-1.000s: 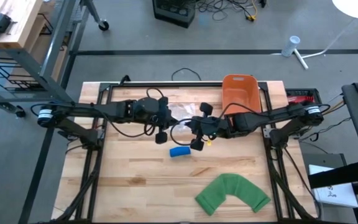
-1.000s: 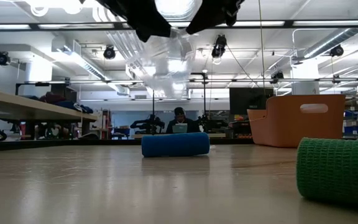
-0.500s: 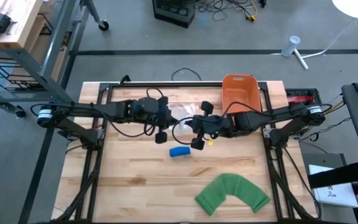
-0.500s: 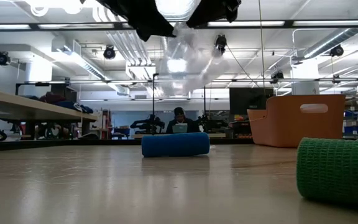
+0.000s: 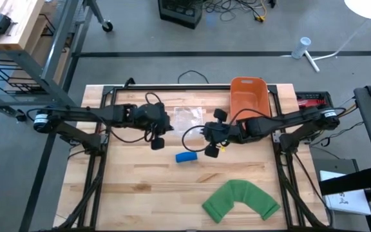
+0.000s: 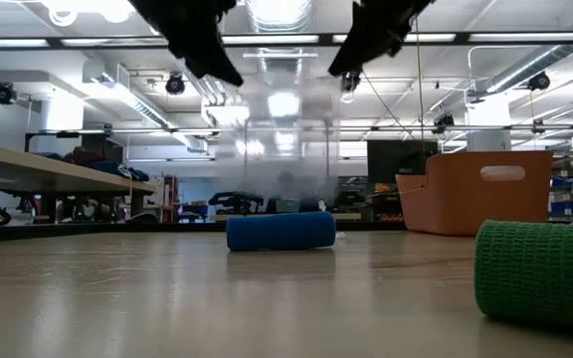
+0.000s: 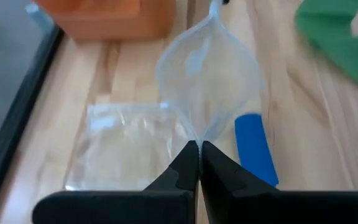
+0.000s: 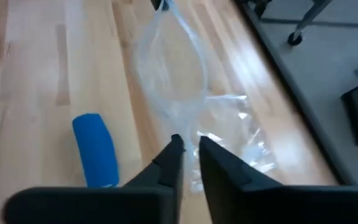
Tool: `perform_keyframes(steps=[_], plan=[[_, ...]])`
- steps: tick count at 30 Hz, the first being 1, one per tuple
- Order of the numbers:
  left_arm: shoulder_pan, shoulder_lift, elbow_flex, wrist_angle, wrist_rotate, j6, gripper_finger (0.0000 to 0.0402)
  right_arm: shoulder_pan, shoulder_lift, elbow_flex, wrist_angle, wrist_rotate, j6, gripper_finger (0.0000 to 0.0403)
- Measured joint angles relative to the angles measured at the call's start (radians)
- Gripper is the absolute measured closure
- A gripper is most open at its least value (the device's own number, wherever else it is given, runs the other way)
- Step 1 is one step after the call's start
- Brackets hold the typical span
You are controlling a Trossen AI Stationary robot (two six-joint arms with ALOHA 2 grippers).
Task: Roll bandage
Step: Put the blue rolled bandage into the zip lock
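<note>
Fingers of left gripper (image 7: 199, 163) pinch clear plastic bag (image 7: 207, 81); right gripper (image 8: 188, 155) slightly parted, letting go. Blue bandage roll (image 5: 186, 156) on table below bag, long axis across table, nearer right gripper.

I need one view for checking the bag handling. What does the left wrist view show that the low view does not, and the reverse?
Only the left wrist view shows the left gripper shut on the clear plastic bag, with a separate piece of clear plastic lying on the wooden table.

Only the low view shows the room behind, the bag hanging between both arms, and the green bandage from the side.

Both show the blue roll, the orange bin and the bag.
</note>
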Motion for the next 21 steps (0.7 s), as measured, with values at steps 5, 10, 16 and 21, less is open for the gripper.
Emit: perform_keyframes(steps=[5, 10, 16, 21], plan=[[0.000, 0.002, -0.072, 0.037, 0.000, -0.016, 0.0401, 0.000, 0.003, -0.063, 0.084, -0.021, 0.037, 0.0291], [0.003, 0.000, -0.085, 0.042, 0.000, -0.033, 0.0401, 0.012, -0.012, -0.045, 0.084, -0.069, -0.008, 0.0231], [0.006, -0.002, -0.082, 0.053, -0.001, -0.034, 0.0401, 0.043, 0.018, -0.035, 0.097, -0.253, -0.077, 0.0191], [0.006, -0.003, -0.081, 0.052, -0.001, -0.038, 0.0401, 0.041, 0.172, -0.050, 0.114, -0.314, -0.067, 0.0172]])
